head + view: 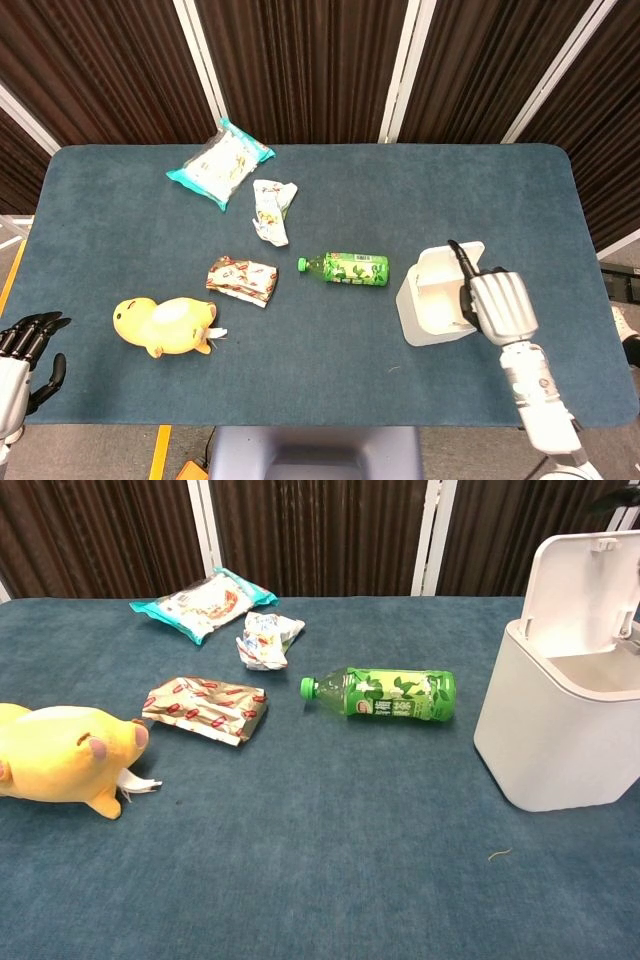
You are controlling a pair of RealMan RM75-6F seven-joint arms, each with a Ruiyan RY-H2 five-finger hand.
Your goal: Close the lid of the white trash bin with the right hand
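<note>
The white trash bin (422, 312) stands on the right part of the blue table, seen large at the right edge of the chest view (560, 740). Its lid (436, 264) is tilted up at the far side, and the chest view shows the lid (585, 590) standing nearly upright. My right hand (497, 305) hovers over the bin's right rim, holding nothing. One dark finger reaches toward the raised lid; I cannot tell if it touches. My left hand (22, 350) hangs off the table's near left corner, fingers apart and empty.
A green bottle (345, 268) lies just left of the bin. Further left are a foil snack wrapper (241, 279), a yellow plush toy (165, 325), crumpled paper (271, 208) and a teal snack bag (219, 163). Dark curtains stand behind the table.
</note>
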